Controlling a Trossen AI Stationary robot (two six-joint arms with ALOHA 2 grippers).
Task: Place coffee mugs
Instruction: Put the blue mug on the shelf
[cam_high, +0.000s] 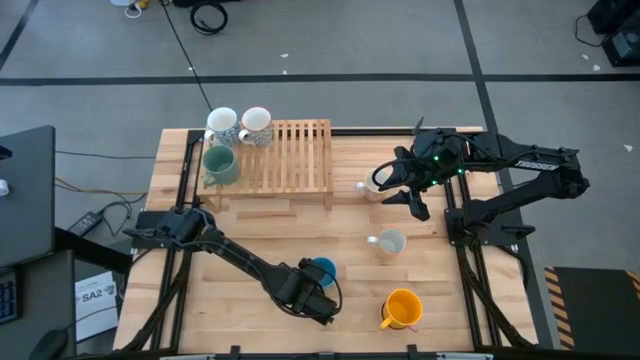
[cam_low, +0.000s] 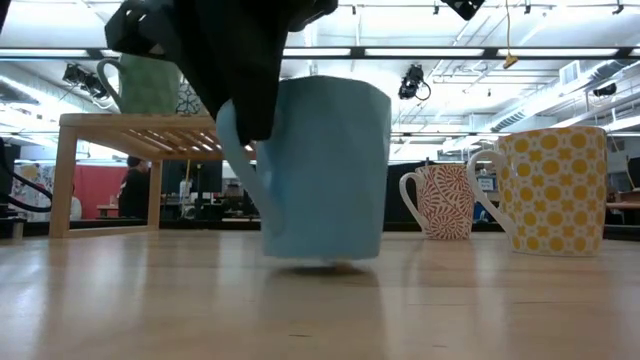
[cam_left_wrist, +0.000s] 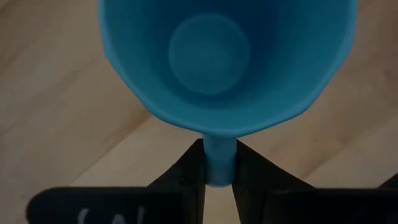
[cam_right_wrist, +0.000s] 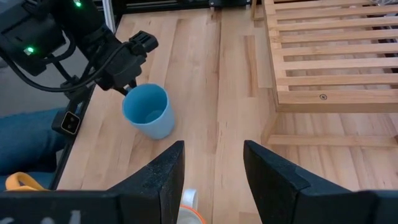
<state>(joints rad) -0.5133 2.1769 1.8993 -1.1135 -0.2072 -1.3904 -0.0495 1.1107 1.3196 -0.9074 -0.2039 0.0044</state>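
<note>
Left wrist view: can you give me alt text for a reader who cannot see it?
An empty blue mug seen from above fills the view, its handle clamped between the left gripper's two dark fingers. Light wooden table lies behind it.

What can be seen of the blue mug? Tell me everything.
The plain light-blue glossy ceramic mug is empty and upright, slightly tilted, near the front of the light wooden table. The left tool is shut on its handle. In the low view one side of its base looks barely lifted. No other mug touches it.
</note>
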